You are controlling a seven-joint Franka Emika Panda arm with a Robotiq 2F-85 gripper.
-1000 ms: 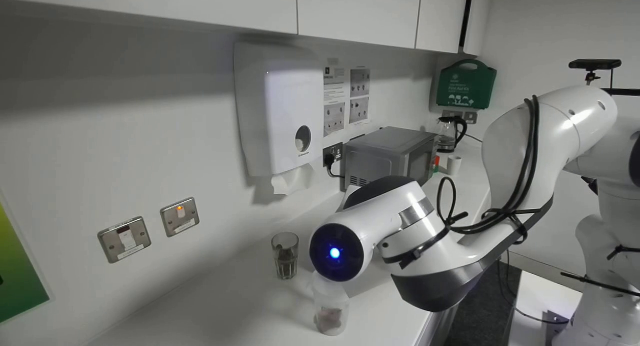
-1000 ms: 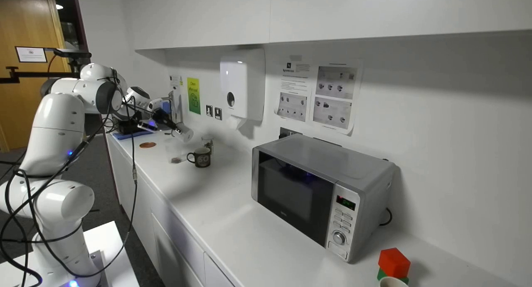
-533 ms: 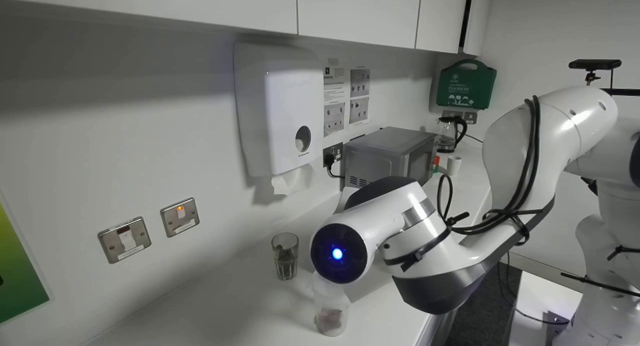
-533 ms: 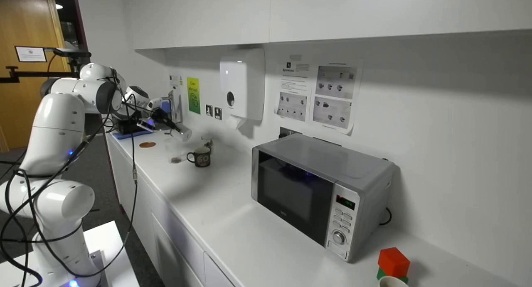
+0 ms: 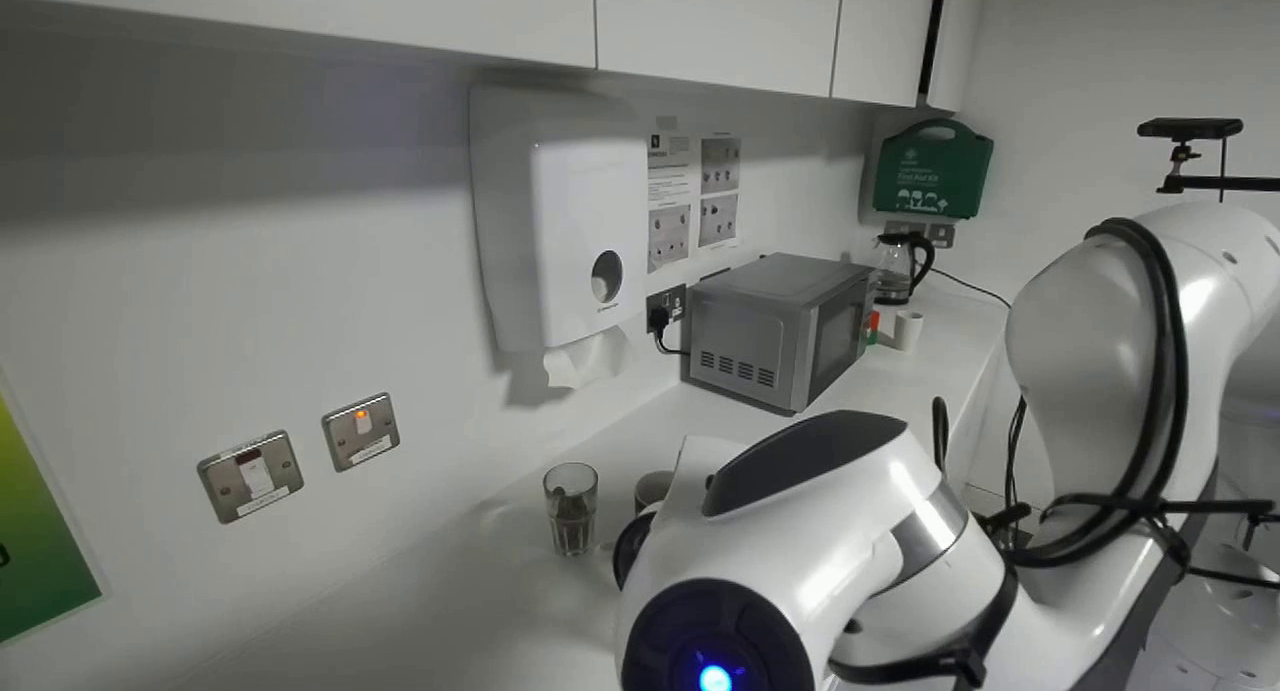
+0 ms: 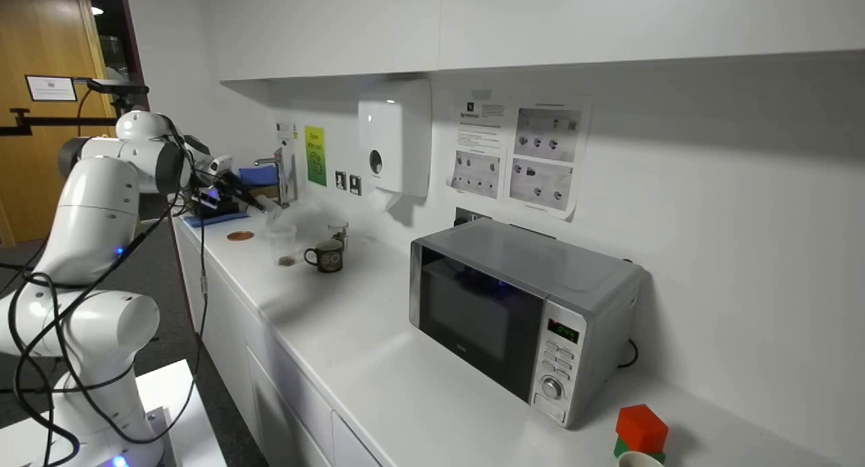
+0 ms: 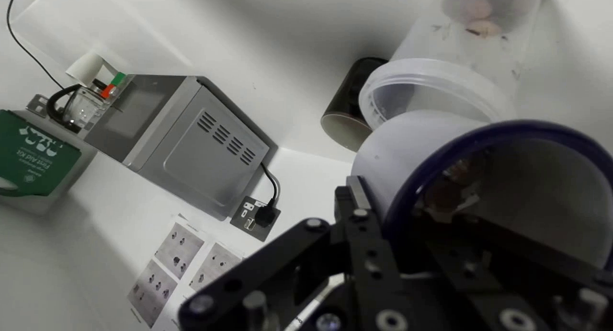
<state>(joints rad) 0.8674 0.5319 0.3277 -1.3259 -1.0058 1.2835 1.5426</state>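
In the wrist view, at far left, a green first aid kit [image 7: 38, 154], then a glass kettle [image 7: 84, 108] and a plain white cup [image 7: 84, 68], both at upper left. Left of the middle, a big grey microwave [image 7: 191, 154], with a black plug [image 7: 265, 216] at its lower right. Just above and right of the middle, a dark mug [image 7: 352, 106]. Below, the gripper [image 7: 385, 216], with fingers pinched tight on the side of a white mug [image 7: 407, 149] with a blue rim, at lower right. Above that, at upper right, a clear tub [image 7: 426, 67] with pinkish lumps [image 7: 480, 12] inside. In an exterior view, left of the middle, the same white mug, tipped and up near the tub; next, the dark mug, with a drinking glass [image 6: 340, 230] just behind; then the microwave; and at lower right, a red block [image 6: 640, 428].
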